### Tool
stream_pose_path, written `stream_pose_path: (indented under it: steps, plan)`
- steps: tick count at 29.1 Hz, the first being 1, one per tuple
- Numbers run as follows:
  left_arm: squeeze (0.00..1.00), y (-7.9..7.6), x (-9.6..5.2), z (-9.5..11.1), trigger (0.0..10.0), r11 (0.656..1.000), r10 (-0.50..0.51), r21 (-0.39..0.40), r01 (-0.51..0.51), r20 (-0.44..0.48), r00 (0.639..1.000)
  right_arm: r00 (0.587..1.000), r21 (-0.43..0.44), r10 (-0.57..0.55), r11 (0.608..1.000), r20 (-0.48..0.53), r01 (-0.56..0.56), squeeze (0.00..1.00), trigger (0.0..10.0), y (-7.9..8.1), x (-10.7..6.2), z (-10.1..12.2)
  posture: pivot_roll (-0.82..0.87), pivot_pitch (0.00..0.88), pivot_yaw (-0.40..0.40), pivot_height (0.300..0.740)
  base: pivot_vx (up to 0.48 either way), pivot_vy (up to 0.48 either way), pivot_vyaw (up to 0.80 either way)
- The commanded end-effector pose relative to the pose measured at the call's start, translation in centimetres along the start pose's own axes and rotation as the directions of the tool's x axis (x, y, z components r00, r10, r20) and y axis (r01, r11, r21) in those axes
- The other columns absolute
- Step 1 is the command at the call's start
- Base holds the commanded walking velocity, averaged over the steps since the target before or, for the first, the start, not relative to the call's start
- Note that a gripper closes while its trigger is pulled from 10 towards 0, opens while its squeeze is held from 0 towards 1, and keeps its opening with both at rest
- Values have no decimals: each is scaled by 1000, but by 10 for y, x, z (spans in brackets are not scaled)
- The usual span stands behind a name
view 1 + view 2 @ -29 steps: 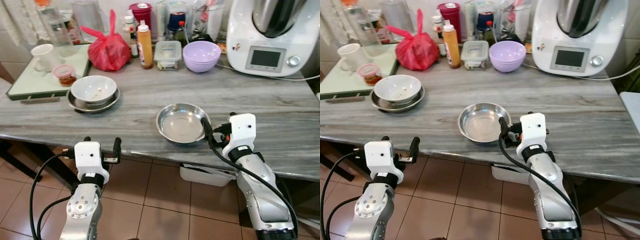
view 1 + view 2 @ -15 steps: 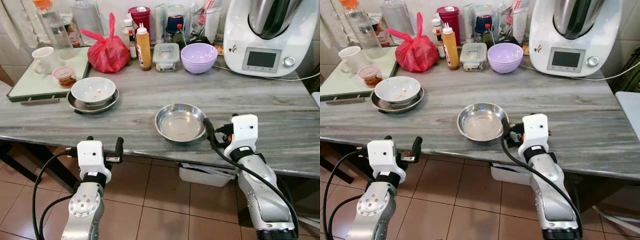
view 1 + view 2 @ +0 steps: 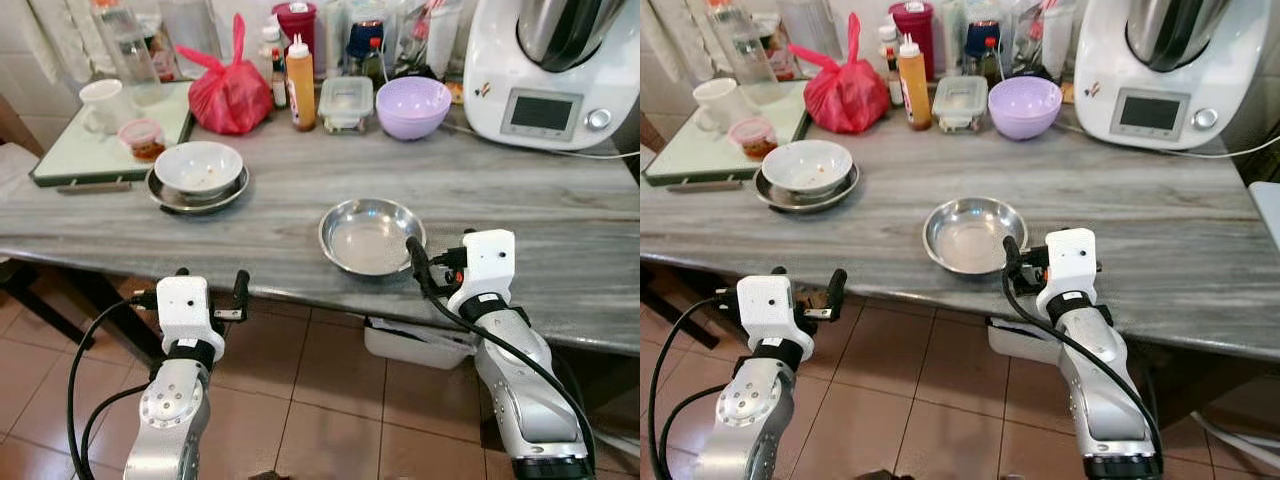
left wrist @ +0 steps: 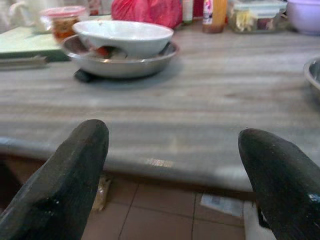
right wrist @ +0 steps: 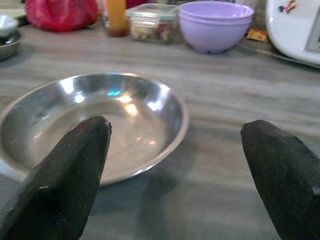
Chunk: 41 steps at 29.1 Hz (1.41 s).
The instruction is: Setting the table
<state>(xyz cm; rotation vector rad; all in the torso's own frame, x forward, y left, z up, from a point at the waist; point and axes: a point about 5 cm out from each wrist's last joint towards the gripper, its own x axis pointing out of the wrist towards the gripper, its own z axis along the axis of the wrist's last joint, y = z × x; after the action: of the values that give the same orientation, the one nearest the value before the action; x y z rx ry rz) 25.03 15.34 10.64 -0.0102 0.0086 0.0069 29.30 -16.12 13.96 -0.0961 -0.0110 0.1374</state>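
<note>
Steel dish [image 3: 371, 235], empty near the table's [image 3: 560, 215] near edge just left of the wide-open right gripper [image 5: 175, 170], looks light, rigid and slick, so its thin right rim seems the best hold, while the spread left gripper [image 3: 208, 295] idles to the left.

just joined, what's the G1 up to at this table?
Setting the table. The right gripper hangs open at the near rim of an empty shallow steel dish on the grey marble-look tabletop, gripping nothing. The left gripper, open too, hovers just in front of the table edge. A white bowl on a steel plate sits farther left.
</note>
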Motion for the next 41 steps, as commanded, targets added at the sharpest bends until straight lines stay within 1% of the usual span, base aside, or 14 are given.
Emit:
stream_pose_path:
  steps: [1,10,15,23,38,41]
  plan:
    - [0,5,-2,-4,10000,1000,6,8,-6,-29,1000,1000,10,-11,1000,-5,11,0,10000,0,1,-1,-86,63,80,740,-274,0,0]
    - [0,4,-2,-5,10000,1000,2,10,-1,-33,999,1000,13,-12,1000,-8,12,0,10000,0,1,-2,-86,63,81,740,-277,0,0]
    - [0,5,-1,-5,10000,1000,-1,15,2,-35,999,1000,13,-27,1000,-4,27,0,10000,-5,4,1,-86,59,79,740,-284,0,0]
    - [0,4,0,-6,10000,1000,-6,16,7,-37,999,1000,13,-29,999,-3,29,0,10000,-5,6,1,-87,56,77,740,-282,0,0]
    - [0,3,-2,-7,10000,1000,-16,16,16,-39,999,1000,18,-28,999,-6,28,0,10000,-4,6,1,-88,63,77,740,-277,0,-505]
    - [0,2,-2,-7,10000,1000,-20,21,21,-37,999,1000,16,-29,999,-5,29,0,10000,-4,5,1,-90,65,78,740,0,0,-469]
